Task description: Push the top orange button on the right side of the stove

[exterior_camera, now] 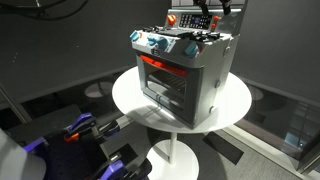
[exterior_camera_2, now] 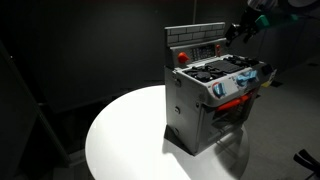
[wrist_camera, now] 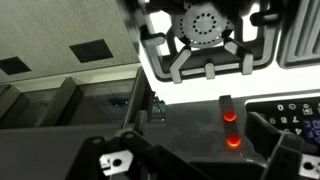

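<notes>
The grey toy stove stands on a round white table, with its dark oven window facing front; it also shows in an exterior view. In the wrist view I look down on its top: a burner and, below it, two glowing orange buttons on a dark strip, one above the other. My gripper is open and empty, its fingers on either side of the buttons' area and above the surface. In both exterior views it hovers over the stove's back panel.
The stove's upright back panel with a red button stands just below the gripper. Blue-white knobs line the front edge. Dark equipment sits on the floor beside the table.
</notes>
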Controlling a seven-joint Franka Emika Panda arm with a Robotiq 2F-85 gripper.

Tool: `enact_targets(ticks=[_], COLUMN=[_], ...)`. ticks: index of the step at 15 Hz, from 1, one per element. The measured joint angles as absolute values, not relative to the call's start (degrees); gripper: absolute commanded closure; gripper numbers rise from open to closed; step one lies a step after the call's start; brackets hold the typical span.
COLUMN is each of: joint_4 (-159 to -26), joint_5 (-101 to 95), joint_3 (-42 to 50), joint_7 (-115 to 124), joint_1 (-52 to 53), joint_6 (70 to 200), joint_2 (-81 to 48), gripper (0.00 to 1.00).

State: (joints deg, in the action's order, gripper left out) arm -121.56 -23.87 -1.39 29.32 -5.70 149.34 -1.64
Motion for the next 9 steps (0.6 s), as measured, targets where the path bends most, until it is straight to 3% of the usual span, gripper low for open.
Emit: enact_targets(ticks=[9], joint_4=[-116.6], joint_5=[-25.8], joint_3=[2.8], joint_7=[32.4], joint_1=[-1.9], joint_6=[149.3], joint_2=[-7.2], gripper=[0.00])
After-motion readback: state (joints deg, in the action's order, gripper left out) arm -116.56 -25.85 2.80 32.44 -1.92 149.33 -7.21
